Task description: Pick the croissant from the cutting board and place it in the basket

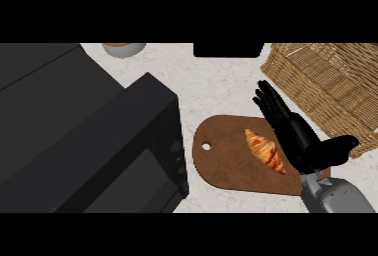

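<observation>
The croissant [266,150] lies on the cutting board [229,165] (not yet lifted); the right hand [291,127] hovers beside it, fingers straight and apart. The basket [332,85] waits empty.

We look steeply down on a pale, speckled stone counter [199,75] that fills the middle of the view under flat, even light. A large black appliance [88,135] takes up the whole left side, its boxy corner jutting toward the centre. At the far edge we see part of a pale bowl [123,49] with something orange in it, and to its right a dark rectangular shape [228,50].
</observation>
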You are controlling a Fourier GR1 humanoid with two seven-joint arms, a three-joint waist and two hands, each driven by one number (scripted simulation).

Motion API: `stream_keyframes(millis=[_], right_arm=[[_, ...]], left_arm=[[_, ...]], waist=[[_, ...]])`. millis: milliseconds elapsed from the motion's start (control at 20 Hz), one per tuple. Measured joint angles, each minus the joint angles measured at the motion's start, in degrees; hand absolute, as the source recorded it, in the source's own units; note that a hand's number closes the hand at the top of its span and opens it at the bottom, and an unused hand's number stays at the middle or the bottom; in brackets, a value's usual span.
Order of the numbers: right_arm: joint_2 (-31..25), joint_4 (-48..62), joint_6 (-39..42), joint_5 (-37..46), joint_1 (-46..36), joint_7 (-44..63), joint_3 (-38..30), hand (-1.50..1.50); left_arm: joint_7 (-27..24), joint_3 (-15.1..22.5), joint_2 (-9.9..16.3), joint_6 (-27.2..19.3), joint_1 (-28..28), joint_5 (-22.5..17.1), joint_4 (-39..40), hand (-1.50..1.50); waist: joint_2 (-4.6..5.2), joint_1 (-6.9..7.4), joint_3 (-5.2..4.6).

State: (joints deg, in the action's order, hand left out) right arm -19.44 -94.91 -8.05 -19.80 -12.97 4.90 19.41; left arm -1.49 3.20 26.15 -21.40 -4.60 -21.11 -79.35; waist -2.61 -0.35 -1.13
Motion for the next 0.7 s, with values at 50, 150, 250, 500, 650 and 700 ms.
stream_keyframes(millis=[50,150,250,500,650,700], right_arm=[[-0.2,0.4,1.4,-0.6,-1.2,0.0,-0.4,1.50],[-1.2,2.3,7.3,-2.6,-2.7,-2.1,-0.1,1.50],[-2.7,4.0,14.7,-5.2,-4.9,-3.7,0.4,1.50],[-2.7,1.0,32.4,-9.1,-8.1,-15.0,4.1,-1.50],[-4.4,0.3,39.7,-4.6,-5.4,-26.5,4.1,-1.50],[-4.9,0.0,40.4,-1.9,-4.2,-29.9,3.8,-1.50]], left_arm=[[-1.9,5.9,-3.6,1.4,0.2,1.5,-4.2,0.00],[-2.2,7.8,-2.8,2.3,0.4,3.3,-4.7,0.00],[-1.0,8.7,-1.0,3.1,-0.5,4.8,-3.7,0.00],[2.0,11.9,0.8,5.5,-1.8,7.0,-1.8,0.00],[4.9,12.2,2.0,6.0,-2.3,7.5,-1.2,0.00],[5.8,12.2,2.1,6.0,-2.9,7.7,-0.7,0.00]], waist=[[0.32,-0.14,0.55],[1.43,0.69,0.93],[2.66,1.77,1.19],[3.80,2.28,1.75],[3.37,1.01,1.54],[3.24,0.54,1.46]])
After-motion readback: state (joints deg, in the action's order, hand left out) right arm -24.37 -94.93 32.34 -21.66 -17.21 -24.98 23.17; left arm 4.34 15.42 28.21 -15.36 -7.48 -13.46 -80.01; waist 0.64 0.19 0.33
